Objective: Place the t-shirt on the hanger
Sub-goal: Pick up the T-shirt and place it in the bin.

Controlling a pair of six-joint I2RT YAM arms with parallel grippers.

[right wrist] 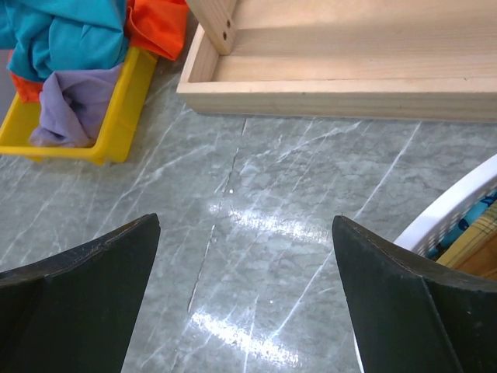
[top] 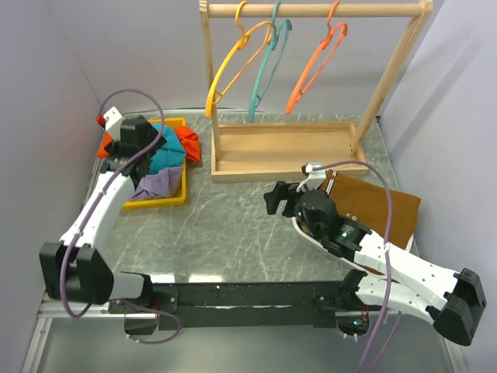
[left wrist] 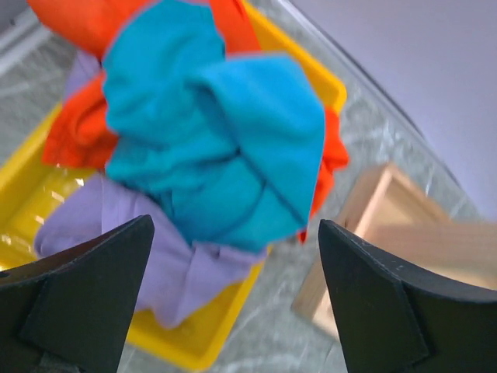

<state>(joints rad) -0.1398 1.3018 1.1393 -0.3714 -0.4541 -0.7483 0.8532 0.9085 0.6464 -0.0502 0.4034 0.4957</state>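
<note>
Nearest, a black rail (top: 248, 295) carries both arm bases. Beyond it the table (top: 233, 241) is grey-green marble with pale veins, glossy under the lights. Short of the rack (top: 287, 151), the right gripper (right wrist: 245, 233) hangs over bare marble, jaws spread wide, holding nothing. A white basket with something brown in it lies near-right of the rack's base. Left of the rack sits a yellow bin (top: 159, 202). In it the t-shirt (left wrist: 217, 132) is bunched on top of orange cloth (left wrist: 74, 132) and lavender cloth (left wrist: 116, 225). The left gripper (left wrist: 234, 233) hovers over the t-shirt, jaws wide, empty. The hanger (top: 233, 66) hangs leftmost on the rack's rail. Pale walls (top: 46, 70) close in behind and at both sides.
</note>
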